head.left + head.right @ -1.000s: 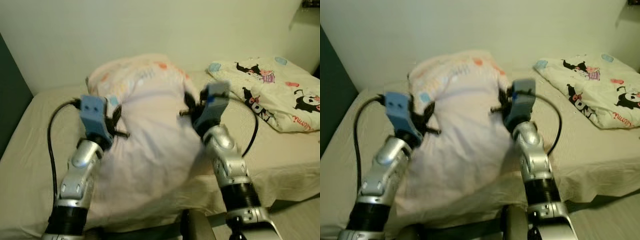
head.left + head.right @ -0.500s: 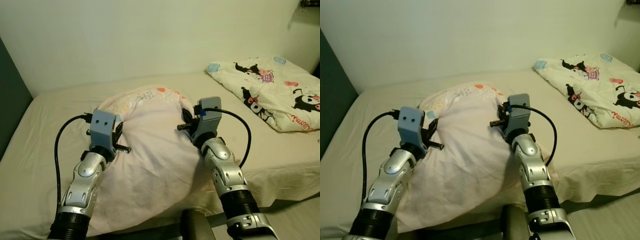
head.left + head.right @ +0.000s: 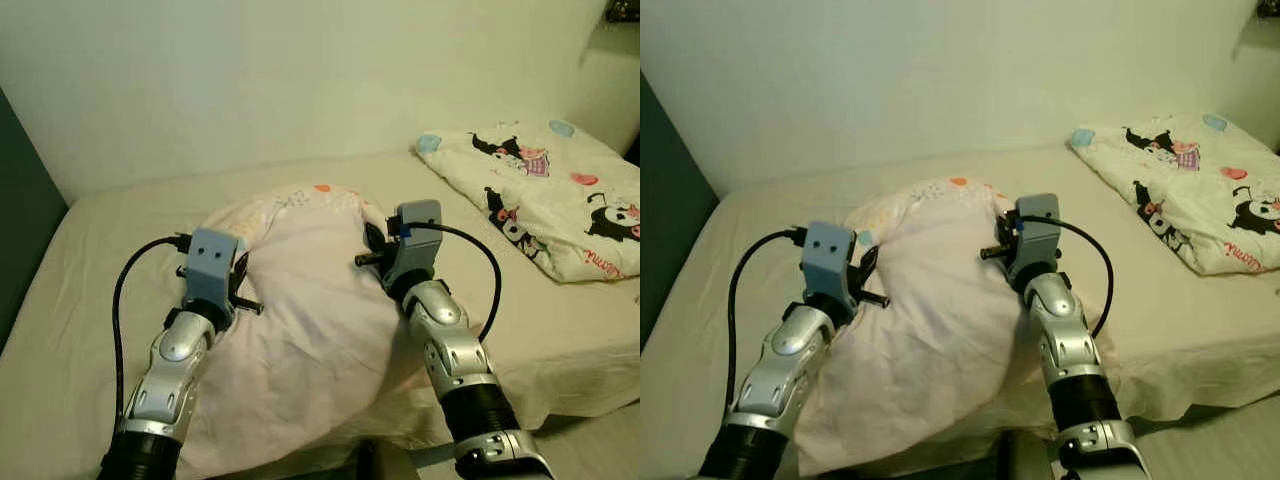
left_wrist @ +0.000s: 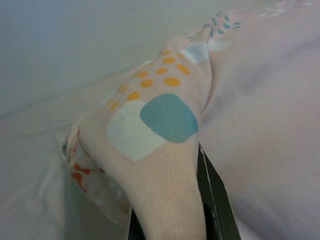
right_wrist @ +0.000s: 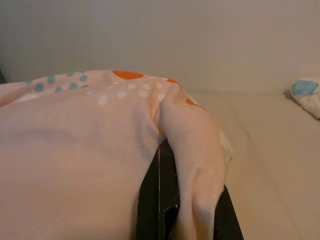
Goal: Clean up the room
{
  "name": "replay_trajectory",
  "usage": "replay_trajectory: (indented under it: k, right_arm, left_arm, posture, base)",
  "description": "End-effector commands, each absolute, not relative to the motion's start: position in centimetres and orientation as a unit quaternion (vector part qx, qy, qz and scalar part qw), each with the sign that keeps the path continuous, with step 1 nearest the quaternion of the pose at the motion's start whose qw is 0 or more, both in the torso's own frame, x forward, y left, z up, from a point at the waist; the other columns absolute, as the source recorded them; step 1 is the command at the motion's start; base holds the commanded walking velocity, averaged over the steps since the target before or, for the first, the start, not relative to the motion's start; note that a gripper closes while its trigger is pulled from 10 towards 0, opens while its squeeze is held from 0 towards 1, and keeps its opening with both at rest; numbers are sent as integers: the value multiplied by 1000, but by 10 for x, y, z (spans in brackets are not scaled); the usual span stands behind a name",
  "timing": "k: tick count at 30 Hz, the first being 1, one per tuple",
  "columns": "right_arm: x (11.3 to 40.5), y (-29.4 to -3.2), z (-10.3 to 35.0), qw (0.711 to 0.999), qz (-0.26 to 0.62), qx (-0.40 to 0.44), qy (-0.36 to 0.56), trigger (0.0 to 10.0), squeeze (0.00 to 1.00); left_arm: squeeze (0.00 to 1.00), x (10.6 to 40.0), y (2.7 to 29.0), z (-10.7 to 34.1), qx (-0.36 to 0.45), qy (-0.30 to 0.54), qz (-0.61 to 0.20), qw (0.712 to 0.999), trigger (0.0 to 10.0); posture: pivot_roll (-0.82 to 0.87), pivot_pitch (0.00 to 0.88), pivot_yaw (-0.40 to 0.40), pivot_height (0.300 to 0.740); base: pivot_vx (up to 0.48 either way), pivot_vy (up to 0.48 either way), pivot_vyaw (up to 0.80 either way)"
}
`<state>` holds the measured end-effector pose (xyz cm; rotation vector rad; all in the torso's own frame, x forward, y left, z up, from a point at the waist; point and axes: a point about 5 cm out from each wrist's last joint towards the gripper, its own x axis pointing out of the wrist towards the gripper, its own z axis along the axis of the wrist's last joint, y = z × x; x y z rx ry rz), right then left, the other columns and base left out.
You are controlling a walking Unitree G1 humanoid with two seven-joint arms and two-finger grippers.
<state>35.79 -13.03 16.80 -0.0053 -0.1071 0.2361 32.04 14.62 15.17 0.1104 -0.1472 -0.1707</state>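
At the far left of the head views a dark green panel (image 3: 18, 250) borders the bed (image 3: 90, 290), whose beige sheet runs back to a pale wall (image 3: 300, 70).

The left gripper (image 3: 236, 282) sits at the left edge of a pink pillow (image 3: 310, 310). The pillow is held up over the near part of the bed between the two arms, its near end hanging toward the bed's front edge. In the left wrist view the gripper is clamped on a fold of the pillow's cover, with one black finger (image 4: 212, 200) showing beside the pinched cloth, which carries orange dots and a teal and a white patch. A black cable (image 3: 125, 300) loops from the blue wrist housing down along the silver left arm.

The pillow's far end shows small printed spots in orange and blue, while its broad middle is plain pale pink and wrinkled.

The right gripper (image 3: 372, 240) is at the pillow's right edge, near its far end. The right wrist view shows it closed on a ridge of the cover, with a black finger (image 5: 155, 200) pressed against the fabric. Another black cable arcs from this wrist.

Farther right, well apart from the pillow, a white quilt (image 3: 540, 190) with black cartoon figures lies bunched on the bed's far right side.
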Motion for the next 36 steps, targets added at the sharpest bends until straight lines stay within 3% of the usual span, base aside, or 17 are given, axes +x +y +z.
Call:
replay_trajectory:
  k: [1,21,36]
  right_arm:
    - [359,-141,177,993,92,1,-78,10000,0]
    - [350,-132,166,991,119,0,-63,10000,0]
    - [349,-131,171,990,117,2,-81,10000,0]
  left_arm:
    - [0,319,159,157,64,-92,-49,992,10000]
    - [0,313,159,156,67,-97,-50,992,10000]
    - [0,315,155,159,69,-101,-60,991,10000]
  posture:
    - [-63,22,-24,646]
    - [-65,26,-26,646]
    - [-65,11,-23,691]
  base:
    - [0,0,0]
    - [0,0,0]
    - [0,0,0]
